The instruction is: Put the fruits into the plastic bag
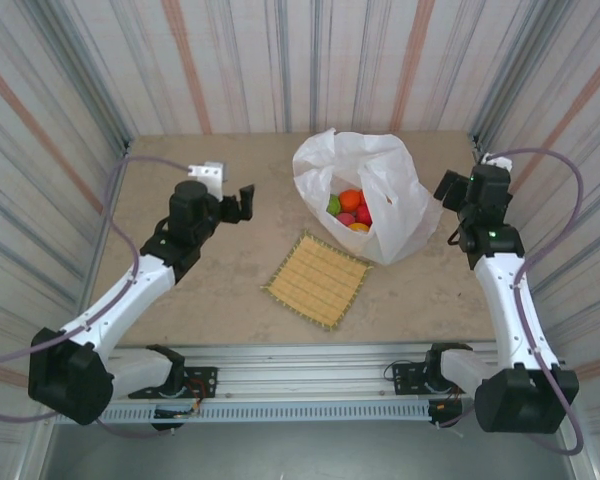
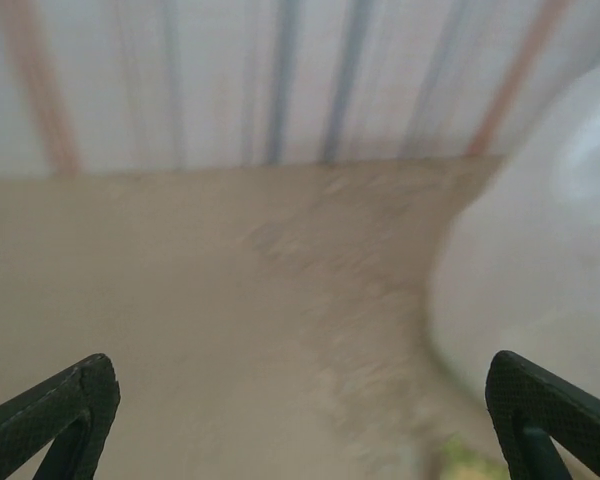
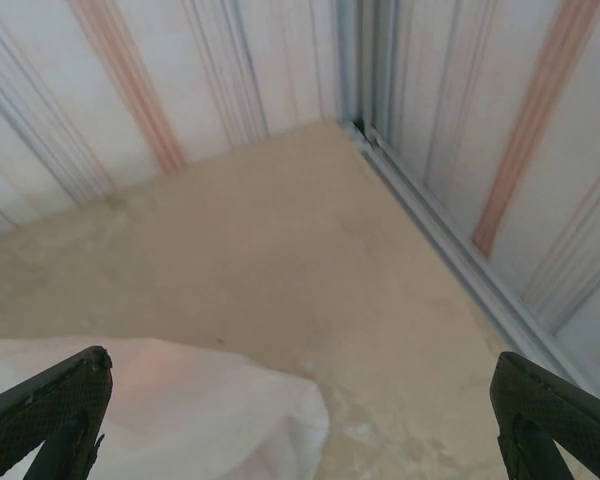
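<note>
The white plastic bag (image 1: 358,180) stands at the back middle of the table with its mouth open. Inside it lie the fruits (image 1: 350,208): an orange one, a green one, red and pink ones. My left gripper (image 1: 238,203) hovers left of the bag, apart from it. In the left wrist view that gripper (image 2: 300,415) is open and empty, with the bag (image 2: 545,260) blurred at the right. My right gripper (image 1: 450,190) hangs just right of the bag. In the right wrist view it (image 3: 300,405) is open and empty above the bag's edge (image 3: 180,415).
A square woven straw mat (image 1: 318,280) lies in front of the bag, nearer the arms. Striped walls close in the table (image 1: 210,270) on three sides, with a metal rail (image 3: 450,240) along the right wall's foot.
</note>
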{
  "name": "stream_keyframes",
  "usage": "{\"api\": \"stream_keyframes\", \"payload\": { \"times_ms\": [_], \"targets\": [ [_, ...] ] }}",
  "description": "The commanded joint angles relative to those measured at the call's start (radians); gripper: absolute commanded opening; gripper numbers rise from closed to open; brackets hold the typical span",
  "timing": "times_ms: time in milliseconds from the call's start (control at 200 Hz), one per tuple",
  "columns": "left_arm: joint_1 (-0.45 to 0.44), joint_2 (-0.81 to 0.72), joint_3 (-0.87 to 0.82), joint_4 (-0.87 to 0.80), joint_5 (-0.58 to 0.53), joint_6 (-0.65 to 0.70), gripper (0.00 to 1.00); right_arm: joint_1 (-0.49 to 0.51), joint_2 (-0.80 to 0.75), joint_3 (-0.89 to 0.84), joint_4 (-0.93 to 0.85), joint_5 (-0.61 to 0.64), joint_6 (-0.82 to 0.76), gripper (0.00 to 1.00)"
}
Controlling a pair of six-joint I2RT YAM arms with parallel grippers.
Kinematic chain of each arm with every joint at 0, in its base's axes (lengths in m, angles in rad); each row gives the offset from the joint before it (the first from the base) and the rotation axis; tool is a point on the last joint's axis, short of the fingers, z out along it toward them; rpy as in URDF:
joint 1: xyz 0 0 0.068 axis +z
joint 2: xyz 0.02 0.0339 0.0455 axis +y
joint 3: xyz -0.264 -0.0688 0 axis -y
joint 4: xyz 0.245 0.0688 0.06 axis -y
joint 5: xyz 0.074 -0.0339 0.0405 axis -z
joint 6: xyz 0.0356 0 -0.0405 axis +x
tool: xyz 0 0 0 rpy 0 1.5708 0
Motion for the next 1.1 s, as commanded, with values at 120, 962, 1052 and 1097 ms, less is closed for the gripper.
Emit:
{"api": "stream_keyframes", "payload": {
  "times_ms": [120,962,1052,1097],
  "targets": [
    [0.15,-0.062,-0.208,0.083,-0.226,-0.036,0.99,-0.004,0.021,-0.18,0.218,0.061,0.009,0.99],
    [0.328,0.209,-0.407,0.563,-0.053,0.214,0.99,0.04,0.288,-0.463,0.725,-0.145,-0.111,0.99],
    [0.335,0.28,-0.426,0.675,-0.026,0.23,0.99,0.051,0.331,-0.489,0.818,-0.149,-0.169,0.99],
    [0.337,0.336,-0.424,0.718,-0.007,0.238,0.99,0.057,0.355,-0.515,0.892,-0.152,-0.194,0.99]
  ]
}}
